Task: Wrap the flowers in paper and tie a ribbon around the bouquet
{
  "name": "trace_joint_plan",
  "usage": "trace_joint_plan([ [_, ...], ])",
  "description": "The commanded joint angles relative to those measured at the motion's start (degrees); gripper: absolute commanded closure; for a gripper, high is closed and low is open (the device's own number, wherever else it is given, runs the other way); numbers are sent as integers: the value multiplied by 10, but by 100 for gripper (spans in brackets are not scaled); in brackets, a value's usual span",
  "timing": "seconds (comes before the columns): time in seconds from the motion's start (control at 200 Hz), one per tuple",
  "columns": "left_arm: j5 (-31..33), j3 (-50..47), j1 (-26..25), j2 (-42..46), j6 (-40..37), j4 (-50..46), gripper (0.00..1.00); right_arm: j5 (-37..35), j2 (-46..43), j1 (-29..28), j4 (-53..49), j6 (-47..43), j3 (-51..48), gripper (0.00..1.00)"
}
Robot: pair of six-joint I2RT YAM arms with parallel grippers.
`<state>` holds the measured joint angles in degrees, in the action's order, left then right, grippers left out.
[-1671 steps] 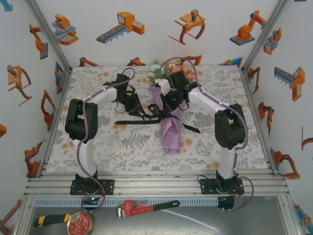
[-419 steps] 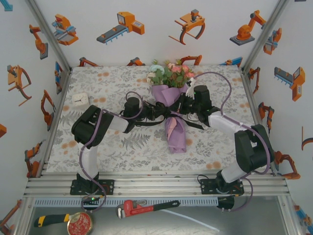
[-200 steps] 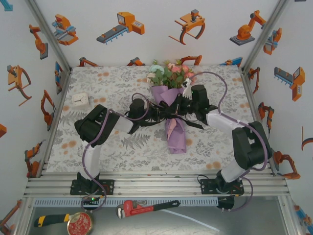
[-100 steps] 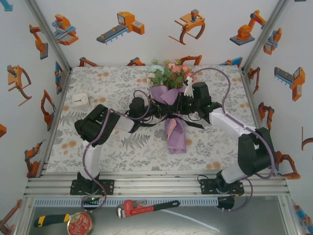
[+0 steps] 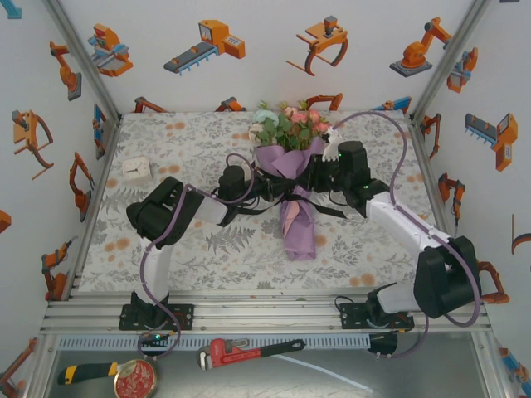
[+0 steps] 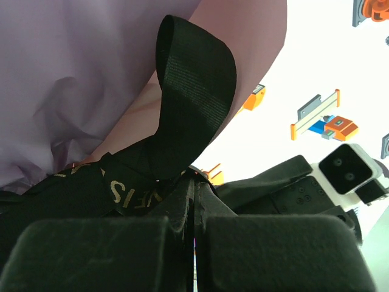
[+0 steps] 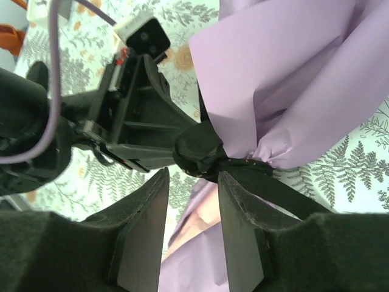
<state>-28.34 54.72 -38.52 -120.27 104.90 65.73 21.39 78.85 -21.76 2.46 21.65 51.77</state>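
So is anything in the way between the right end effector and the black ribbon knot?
Nothing visible. The right end effector is open right at the knot in the ribbon on the bouquet, with no object between. The left end effector, shut on the ribbon, sits beyond the knot.

Top cam: high behind the near edge, looking down over whole table (image 5: 166, 141). Wrist cams: close-up, facing each other across the ribbon (image 7: 203, 152) knot on the bouquet (image 5: 296, 224).

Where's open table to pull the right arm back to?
Bare table cover runs between the arm bases and the bouquet tip, and far left beyond the white box. Crowded mid-table: ribbon, left fingers and right fingers at the knot.
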Motion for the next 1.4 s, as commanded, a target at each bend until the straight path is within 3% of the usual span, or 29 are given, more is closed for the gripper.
trace_joint_plan([
  [0.0,-5,-6,4,-2,7,33,100,16,14,1,99,-46,-38,60],
  [0.481,-3,-5,6,-3,11,32,100,46,90,0,230,-46,-49,64],
  [0.641,-3,-6,7,-4,13,33,100,67,101,0,244,-54,-51,72],
  [0.856,-1,-6,7,-4,12,33,100,74,104,0,261,-48,-59,100],
  [0.971,-1,-8,11,2,-1,26,100,56,90,0,243,-57,-68,100],
  [1.217,9,-18,24,90,-176,-164,76,4,34,0,187,-79,-105,100],
  [1.397,43,-8,29,160,-305,-327,72,-17,14,0,163,-92,-118,100],
])
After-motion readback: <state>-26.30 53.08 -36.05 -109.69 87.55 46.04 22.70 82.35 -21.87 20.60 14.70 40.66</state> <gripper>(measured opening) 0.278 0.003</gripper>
